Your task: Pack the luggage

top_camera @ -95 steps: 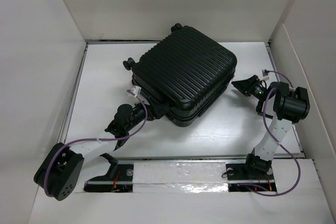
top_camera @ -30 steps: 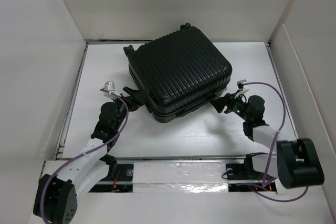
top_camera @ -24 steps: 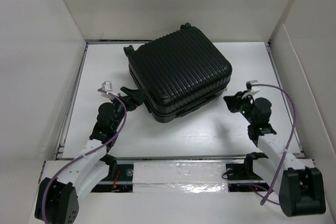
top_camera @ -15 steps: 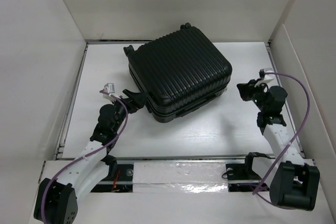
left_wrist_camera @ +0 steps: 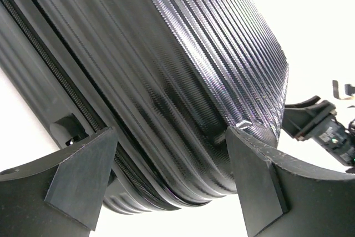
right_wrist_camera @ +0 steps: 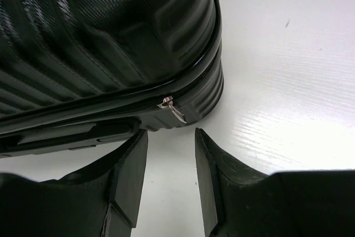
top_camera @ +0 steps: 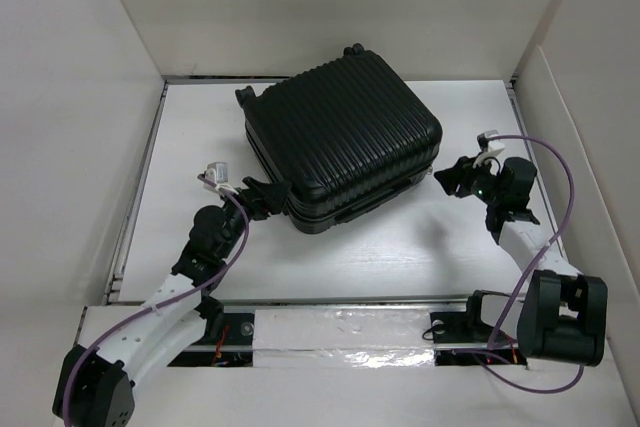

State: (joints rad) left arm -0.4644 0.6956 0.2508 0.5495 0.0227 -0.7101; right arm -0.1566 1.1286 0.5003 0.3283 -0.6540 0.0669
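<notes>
Lying closed on the white surface (top_camera: 400,247), the luggage (top_camera: 345,137) sits toward the far middle, turned at an angle. The left tool (top_camera: 264,197) is spread wide at its near-left corner, clamping nothing. The right tool (top_camera: 448,178), narrowly parted and empty, points at the near-right corner, just short of the zipper pull (right_wrist_camera: 174,112).

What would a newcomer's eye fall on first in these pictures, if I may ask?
The closed black luggage dominates, lying flat on the white table. The left gripper faces its near-left corner with jaws spread wide, holding nothing. The right gripper, partly open, points at the right corner, where a small silver zipper pull hangs on the seam.
</notes>
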